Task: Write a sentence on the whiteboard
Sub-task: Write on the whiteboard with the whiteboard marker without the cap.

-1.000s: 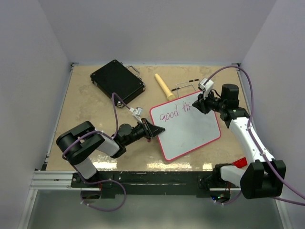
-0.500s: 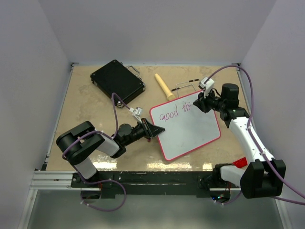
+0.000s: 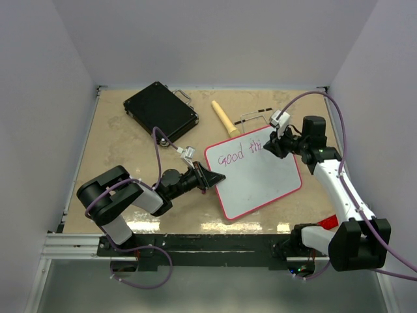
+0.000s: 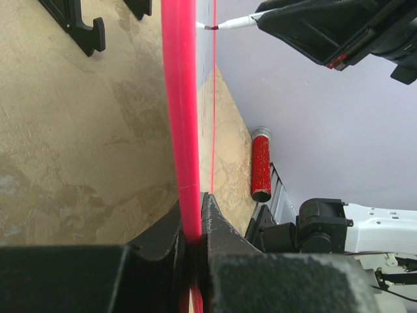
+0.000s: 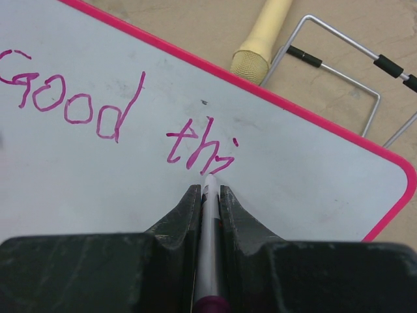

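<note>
My right end effector (image 5: 209,190) is pressed together on a marker (image 5: 210,215). Its tip meets the whiteboard (image 5: 313,195) just below the last stroke of the sentence (image 5: 117,117), which reads "Good thi" in pink. My left end effector (image 4: 193,210) pinches the board's red rim at its 9 o'clock edge. The board sits askew near the middle of the tabletop (image 3: 117,150). At the board's 12 o'clock lie a cream handle (image 3: 223,119) and a wire stand (image 5: 339,78). At 11 o'clock, well apart, sits a black case (image 3: 160,111).
</note>
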Robot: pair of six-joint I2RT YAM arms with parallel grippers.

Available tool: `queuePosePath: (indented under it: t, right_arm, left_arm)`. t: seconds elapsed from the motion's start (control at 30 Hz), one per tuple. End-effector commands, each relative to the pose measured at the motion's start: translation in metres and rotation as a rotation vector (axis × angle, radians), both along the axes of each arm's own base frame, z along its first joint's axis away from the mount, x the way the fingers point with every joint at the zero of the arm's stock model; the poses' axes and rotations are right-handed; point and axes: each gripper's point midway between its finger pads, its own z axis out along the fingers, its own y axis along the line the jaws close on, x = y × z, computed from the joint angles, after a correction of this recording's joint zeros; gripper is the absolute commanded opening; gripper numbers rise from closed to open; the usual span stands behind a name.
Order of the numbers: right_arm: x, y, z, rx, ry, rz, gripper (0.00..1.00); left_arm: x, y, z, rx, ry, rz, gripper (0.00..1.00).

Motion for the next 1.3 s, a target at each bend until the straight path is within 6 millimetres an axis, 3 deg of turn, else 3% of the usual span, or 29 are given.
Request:
queuePosePath:
  t: [0.0, 0.23, 0.5, 0.8, 1.1, 1.27]
  right_arm:
    - [-0.008, 0.002, -0.001, -0.018, 0.023, 0.047, 0.0]
    - [0.022, -0.018, 0.028, -0.021, -0.098, -0.139, 0.0]
    - [0.025, -0.009, 0.041, 0.023, -0.114, -0.109, 0.0]
    - [0.026, -0.009, 0.024, 0.014, -0.063, -0.102, 0.0]
    - [0.001, -0.008, 0.005, -0.04, 0.0, -0.029, 0.0]
    - [-0.003, -0.008, 0.002, -0.044, 0.004, -0.02, 0.0]
  left_arm:
    - [-0.006, -0.003, 0.051, -0.107, -0.231, -0.041, 0.0]
    - [-0.008, -0.002, 0.052, -0.107, -0.231, -0.043, 0.0]
    - [-0.007, -0.002, 0.051, -0.102, -0.23, -0.04, 0.0]
    - [-0.007, -0.002, 0.051, -0.106, -0.23, -0.041, 0.0]
    - [-0.008, -0.002, 0.052, -0.109, -0.233, -0.043, 0.0]
    - [-0.007, -0.003, 0.05, -0.108, -0.228, -0.045, 0.0]
